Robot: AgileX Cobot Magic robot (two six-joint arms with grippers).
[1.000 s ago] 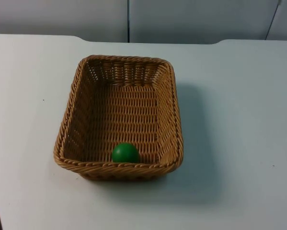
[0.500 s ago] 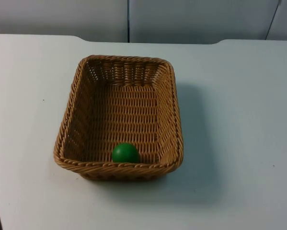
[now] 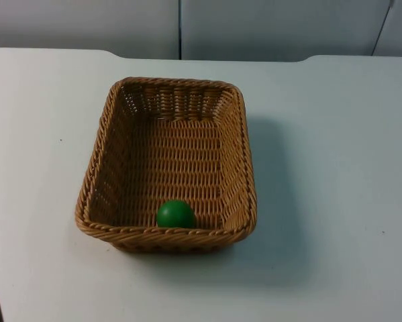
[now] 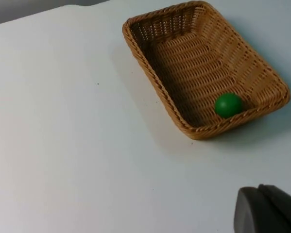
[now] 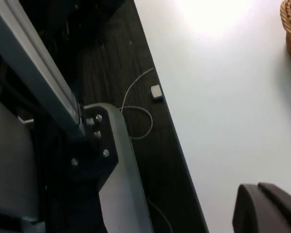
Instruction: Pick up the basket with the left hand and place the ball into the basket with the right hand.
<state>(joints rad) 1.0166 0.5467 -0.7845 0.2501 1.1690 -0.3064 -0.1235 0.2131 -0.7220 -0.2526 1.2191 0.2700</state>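
One basket sits flat on the white table, about mid-table, with the green ball already inside it, tucked against the near short wall. From the left wrist view the basket and ball are well off from the left gripper, which hangs over bare table, touching nothing; its fingers are together. Over on the right side, the right gripper is parked inside the table edge, well apart from the basket, with dark floor and a grey frame off to the left. It's shut too.
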